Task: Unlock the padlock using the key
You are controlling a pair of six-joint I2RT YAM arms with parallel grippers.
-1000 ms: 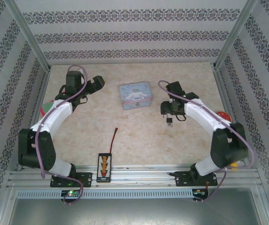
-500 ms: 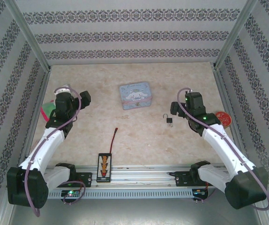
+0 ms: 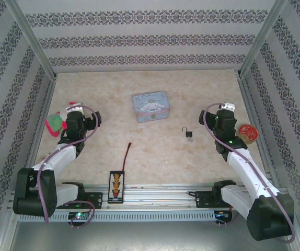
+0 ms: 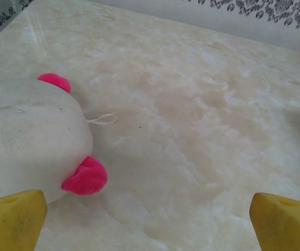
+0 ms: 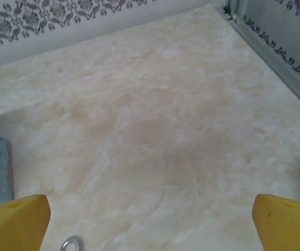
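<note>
Now — top: padlock (image 3: 188, 135) on table (image 3: 155, 151) | L wrist: white-pink plush (image 4: 30, 130)

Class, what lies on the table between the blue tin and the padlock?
Nothing. In the top view, the stretch of table between the tin and the padlock is bare.

Walled cell, marble-look top.
Beige mottled table (image 3: 155, 157); patterned striped wallpaper walls (image 3: 139, 42) on three sides; aluminium frame (image 3: 155, 194); even light.
</note>
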